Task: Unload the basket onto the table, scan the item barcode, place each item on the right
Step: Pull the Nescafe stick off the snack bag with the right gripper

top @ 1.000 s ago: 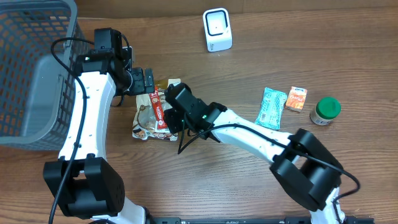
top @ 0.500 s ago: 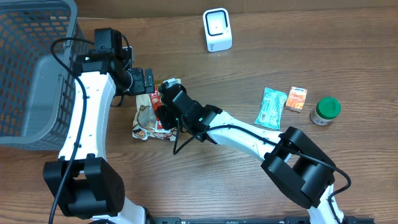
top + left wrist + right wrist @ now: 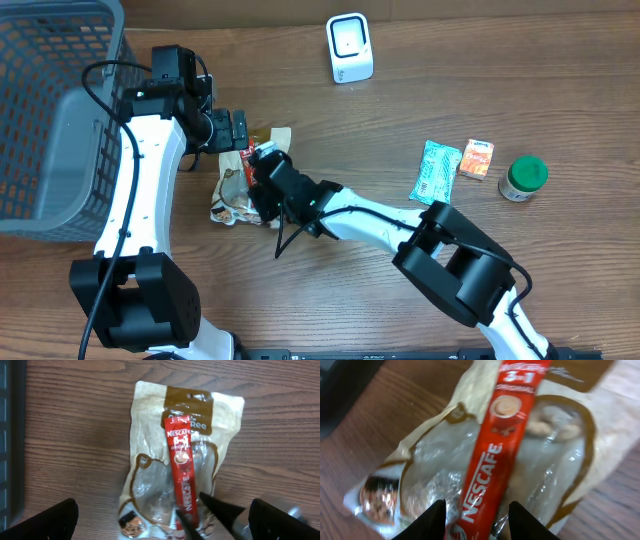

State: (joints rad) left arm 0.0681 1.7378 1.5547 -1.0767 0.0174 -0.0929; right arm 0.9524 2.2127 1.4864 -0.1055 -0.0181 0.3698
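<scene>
A red Nescafe stick (image 3: 181, 470) lies lengthwise on a tan and clear snack bag (image 3: 150, 425) on the wooden table. My right gripper (image 3: 479, 520) is low over the stick's (image 3: 492, 450) lower end. Its jaws are open, with one finger on each side of the stick and small gaps showing. In the overhead view it (image 3: 258, 178) covers most of the stick. My left gripper (image 3: 240, 130) hovers wide open high above the bag, holding nothing. The white scanner (image 3: 350, 47) stands at the back. No barcode shows.
A grey mesh basket (image 3: 50, 110) fills the left side beside the left arm. To the right lie a teal packet (image 3: 436, 172), a small orange box (image 3: 476, 158) and a green-lidded jar (image 3: 523, 178).
My right gripper has slid left across the bag and settled over the red stick. The left arm and the bag have stayed put.
</scene>
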